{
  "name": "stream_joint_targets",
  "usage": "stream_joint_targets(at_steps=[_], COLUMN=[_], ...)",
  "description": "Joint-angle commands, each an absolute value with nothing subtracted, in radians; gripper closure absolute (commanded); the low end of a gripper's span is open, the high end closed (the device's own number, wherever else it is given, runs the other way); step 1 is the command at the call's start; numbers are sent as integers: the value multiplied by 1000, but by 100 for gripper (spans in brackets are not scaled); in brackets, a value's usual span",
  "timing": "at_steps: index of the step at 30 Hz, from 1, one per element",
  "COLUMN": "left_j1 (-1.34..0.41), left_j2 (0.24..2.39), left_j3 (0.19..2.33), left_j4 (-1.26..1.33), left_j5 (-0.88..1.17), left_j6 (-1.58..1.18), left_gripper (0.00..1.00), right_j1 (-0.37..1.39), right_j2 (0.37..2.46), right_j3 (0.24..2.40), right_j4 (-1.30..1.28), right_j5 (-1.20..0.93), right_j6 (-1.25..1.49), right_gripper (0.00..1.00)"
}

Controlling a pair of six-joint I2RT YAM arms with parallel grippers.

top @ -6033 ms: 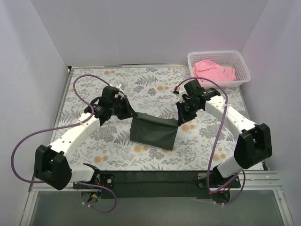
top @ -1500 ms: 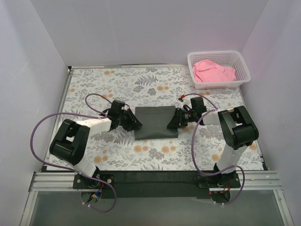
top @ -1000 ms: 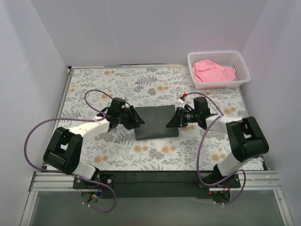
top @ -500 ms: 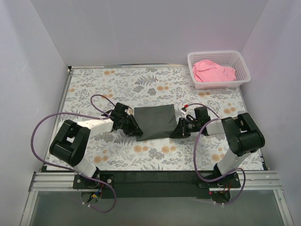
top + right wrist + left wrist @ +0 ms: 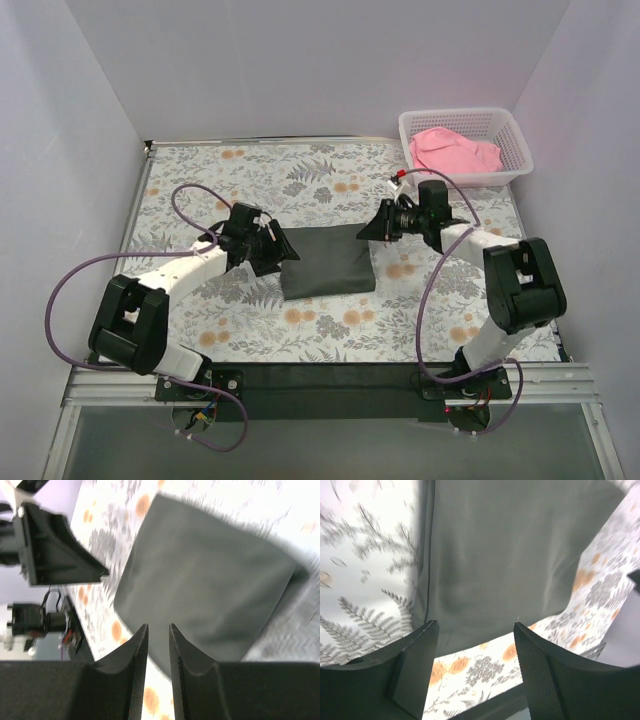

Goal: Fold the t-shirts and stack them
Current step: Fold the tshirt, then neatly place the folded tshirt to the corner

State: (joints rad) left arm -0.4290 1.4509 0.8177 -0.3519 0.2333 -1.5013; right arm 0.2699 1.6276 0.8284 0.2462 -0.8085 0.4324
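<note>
Both hands are back off the dark shirt (image 5: 326, 262), which lies folded mid-desk (image 5: 200, 190). Now my left hand (image 5: 475, 626) gapes wide and empty, and my right hand (image 5: 158, 627) is barely parted, also empty. Fold looks done; next I need to straighten the dark shirt's right edge.

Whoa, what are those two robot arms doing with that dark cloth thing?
They're folding t-shirts. The dark grey t-shirt lies folded into a rectangle on the flowery table. The left end effector sits at its left edge, jaws open, holding nothing; the right end effector is near its right edge, jaws barely apart, also empty. The pink t-shirt sits crumpled in the white basket, not yet folded.
</note>
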Motion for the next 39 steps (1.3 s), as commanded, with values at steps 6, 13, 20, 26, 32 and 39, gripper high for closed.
stream_joint_targets(at_steps=[6, 13, 20, 26, 32, 39], left_j1=[-269, -180, -172, -172, -172, -172], left_j2=[1379, 1313, 1279, 1221, 1164, 1121], left_j3=[888, 816, 819, 835, 792, 756], left_j4=[-383, -328, -342, -391, -390, -376], left_j5=[183, 138, 107, 16, -50, -81], left_j6=[-1361, -1293, -1255, -1223, -1212, -1206], left_gripper=[39, 39, 37, 16, 11, 12], right_j1=[229, 176, 169, 196, 305, 406], right_j2=[1928, 2078, 1940, 1723, 1623, 1617], right_j3=[1097, 1160, 1147, 1051, 965, 954], right_j4=[256, 255, 147, -98, -294, -342], right_j5=[-741, -719, -654, -448, -298, -199], right_j6=[436, 410, 344, 298, 330, 374], right_gripper=[75, 75, 74, 61, 51, 57])
